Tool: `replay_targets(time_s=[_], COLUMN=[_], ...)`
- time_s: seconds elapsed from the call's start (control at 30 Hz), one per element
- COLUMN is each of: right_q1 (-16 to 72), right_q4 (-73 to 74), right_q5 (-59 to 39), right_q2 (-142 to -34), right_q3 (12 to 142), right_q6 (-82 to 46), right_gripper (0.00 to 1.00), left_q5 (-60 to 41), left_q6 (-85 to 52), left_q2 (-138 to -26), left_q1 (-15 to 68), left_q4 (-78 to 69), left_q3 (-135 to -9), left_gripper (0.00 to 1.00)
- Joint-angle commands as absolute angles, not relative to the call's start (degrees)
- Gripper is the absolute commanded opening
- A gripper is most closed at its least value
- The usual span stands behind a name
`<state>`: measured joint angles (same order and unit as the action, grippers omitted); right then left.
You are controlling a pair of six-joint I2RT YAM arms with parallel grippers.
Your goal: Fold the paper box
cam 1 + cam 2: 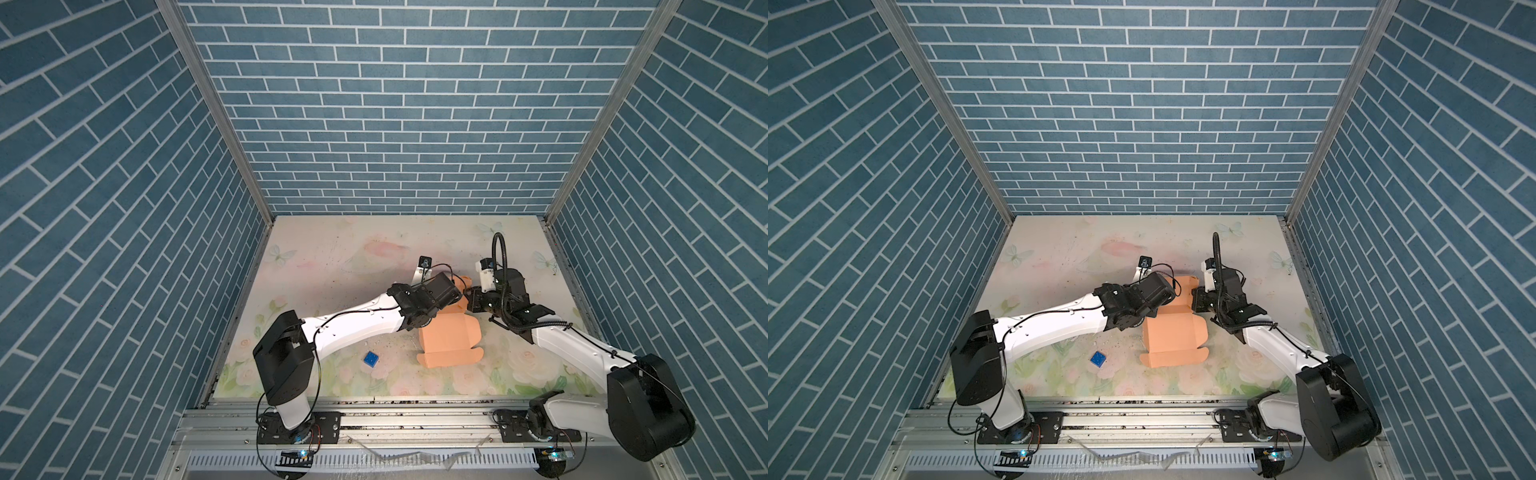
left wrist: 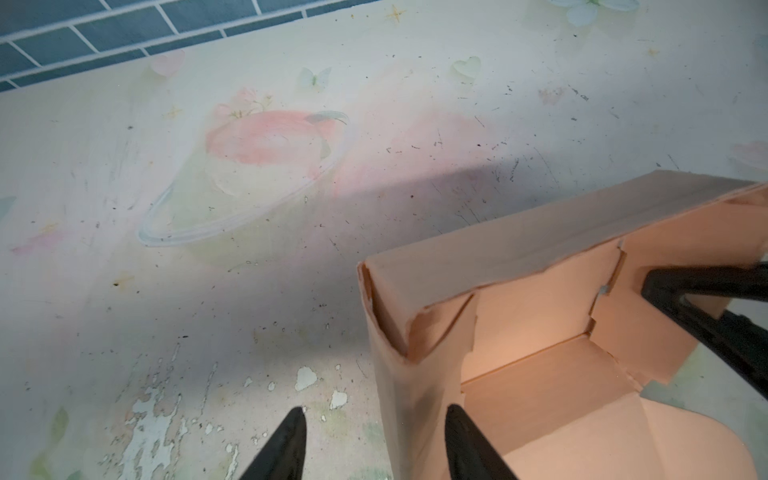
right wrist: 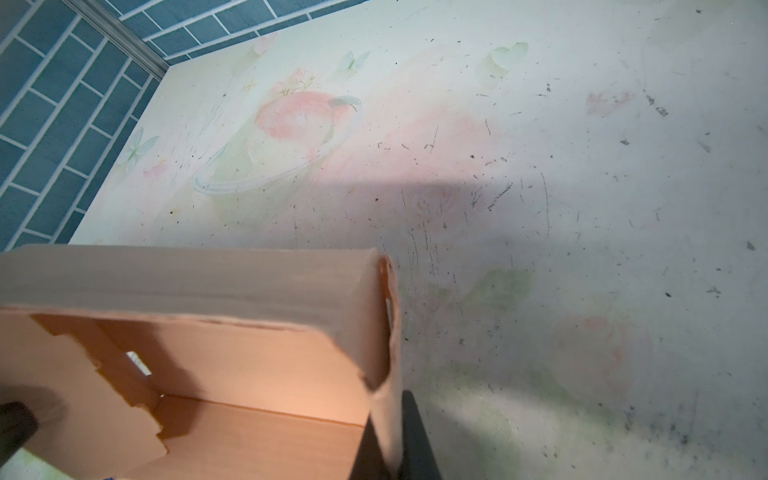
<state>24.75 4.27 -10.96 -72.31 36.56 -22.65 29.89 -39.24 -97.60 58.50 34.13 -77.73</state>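
In a top view a small blue cube [image 1: 370, 358] lies lower left of centre on the floral table [image 1: 332, 257]. The left gripper [image 2: 375, 413] has its jaws apart, straddling one wall of the paper box [image 1: 449, 336], which sits in the lower middle. The right gripper [image 3: 390, 411] is clamped on the opposite wall.

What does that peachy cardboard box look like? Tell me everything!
The paper box is thin, plain peach-tan cardboard, half folded: its walls stand up, it is empty inside, and its lid lies open on the flowery table. The right gripper pinches one side wall with shut jaws; the left gripper has open jaws astride the opposite wall.
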Motion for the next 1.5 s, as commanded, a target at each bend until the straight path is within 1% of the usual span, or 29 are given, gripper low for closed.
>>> replay_targets(time_s=[0.0,0.23,0.27,0.33,0.4,0.47,0.53,0.73,0.83,1.0,1.23,1.47], right_q1=[24.8,24.8,24.8,24.8,24.8,24.8,24.8,24.8,24.8,24.8,24.7,24.8], right_q4=[4.3,4.4,4.3,4.3,4.4,4.5,4.4,4.4,4.5,4.5,4.6,4.5], right_q5=[-10.6,-10.7,-10.7,-10.7,-10.7,-10.7,-10.8,-10.7,-10.7,-10.8,-10.9,-10.6], right_q2=[-71.7,-71.7,-71.7,-71.8,-71.8,-72.0,-72.0,-72.0,-71.9,-71.9,-72.0,-71.8], right_q3=[37.2,37.2,37.2,37.2,37.2,37.2,37.2,37.2,37.2,37.2,37.2,37.1], right_q6=[-22.5,-22.5,-22.4,-22.4,-22.4,-22.4,-22.4,-22.4,-22.4,-22.5,-22.6,-22.5], right_gripper=[0.0,0.0,0.0,0.0,0.0,0.0,0.0,0.0,0.0,0.0,0.0,0.0], left_q5=[25.5,21.6,21.5,21.4,21.5,22.1,22.9,26.5,28.5,32.3,35.7,42.4], left_q6=[-38.2,-35.1,-34.8,-34.5,-34.4,-34.3,-34.2,-35.2,-35.6,-37.3,-38.8,-40.9], left_q2=[-95.6,-95.2,-95.4,-96.0,-96.4,-96.8,-97.4,-99.9,-101.3,-104.2,-107.3,-111.7], left_q1=[56.6,54.7,54.7,54.3,54.1,53.9,53.9,53.8,53.8,54.2,54.8,55.9], left_q4=[29.9,25.1,25.1,25.1,24.9,25.1,25.7,29.6,31.6,37.1,40.3,49.4], left_q3=[-75.4,-73.7,-73.9,-74.4,-74.6,-74.9,-75.5,-78.9,-80.4,-83.6,-86.4,-91.7], left_gripper=[0.55,0.54,0.52,0.45,0.4,0.32,0.26,0.2,0.2,0.15,0.06,0.0])
